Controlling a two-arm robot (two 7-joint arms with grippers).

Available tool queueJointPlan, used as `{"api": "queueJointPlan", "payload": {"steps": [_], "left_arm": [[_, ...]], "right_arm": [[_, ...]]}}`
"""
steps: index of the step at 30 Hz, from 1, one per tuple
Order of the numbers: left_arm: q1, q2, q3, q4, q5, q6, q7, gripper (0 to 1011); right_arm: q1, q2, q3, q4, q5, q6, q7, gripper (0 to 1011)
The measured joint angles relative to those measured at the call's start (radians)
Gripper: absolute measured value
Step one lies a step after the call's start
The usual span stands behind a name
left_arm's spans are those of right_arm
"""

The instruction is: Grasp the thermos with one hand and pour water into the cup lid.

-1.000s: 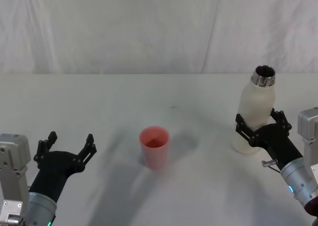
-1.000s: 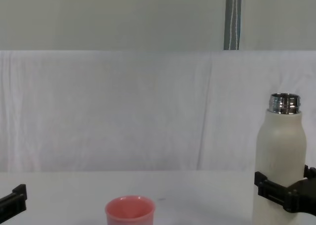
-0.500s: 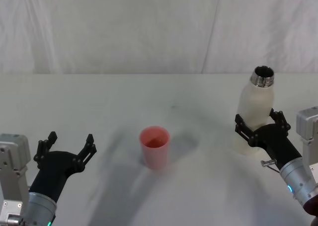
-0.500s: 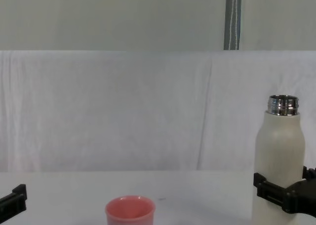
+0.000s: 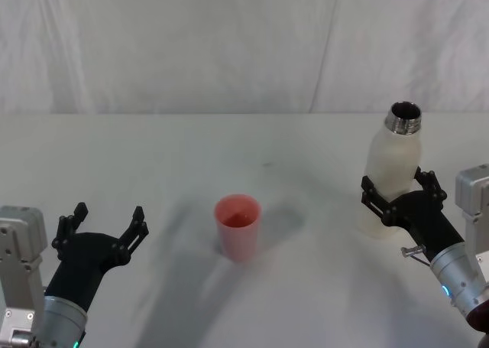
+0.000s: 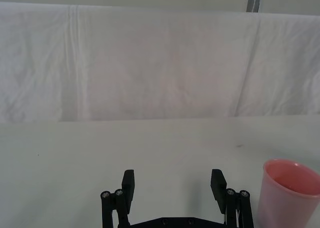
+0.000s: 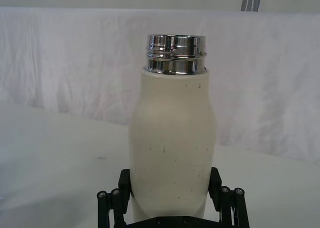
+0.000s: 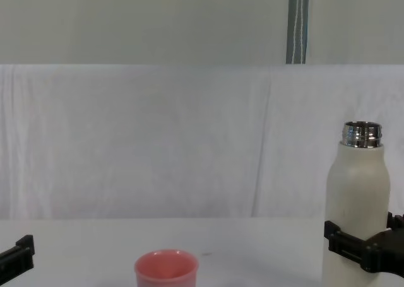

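Observation:
The thermos (image 5: pixel 388 168) is a tall cream-white bottle with an open steel neck, upright at the table's right side. My right gripper (image 5: pixel 399 196) is shut on the thermos, one black finger on each side of its lower body, as the right wrist view (image 7: pixel 170 182) and chest view (image 8: pixel 362 241) also show. The thermos (image 7: pixel 172 138) (image 8: pixel 356 199) looks close to upright. The pink cup lid (image 5: pixel 238 226) stands near the table's middle, well to the thermos's left, also seen from the chest (image 8: pixel 166 268). My left gripper (image 5: pixel 107 222) rests open at the front left, empty.
A white cloth hangs as a backdrop behind the table. In the left wrist view the open left gripper (image 6: pixel 173 183) faces bare cloth, with the cup lid (image 6: pixel 291 193) off to one side. A grey pole (image 8: pixel 297 22) stands behind the backdrop.
The thermos and my right gripper have shifted very slightly down and towards the left. The cup lid and the left arm have stayed put.

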Motion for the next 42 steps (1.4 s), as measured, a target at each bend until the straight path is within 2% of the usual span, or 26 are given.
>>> {"api": "queueJointPlan", "payload": {"steps": [4,8,25,31,42], "left_arm": [[0.000,0.000,0.000,0.000,0.000,0.000,0.000,1001],[0.000,0.000,0.000,0.000,0.000,0.000,0.000,1001],[0.000,0.000,0.000,0.000,0.000,0.000,0.000,1001],[0.000,0.000,0.000,0.000,0.000,0.000,0.000,1001],[0.000,0.000,0.000,0.000,0.000,0.000,0.000,1001]], "right_arm": [[0.000,0.000,0.000,0.000,0.000,0.000,0.000,951],[-0.001,0.000,0.000,0.000,0.000,-0.001,-0.001,1001],[-0.004,0.000,0.000,-0.007,0.000,-0.002,0.000,1001],[-0.020,-0.004,0.003,-0.033,0.017,-0.001,0.005,1001],[-0.030,-0.007,0.009,-0.041,0.037,0.000,0.010,1001]]}}
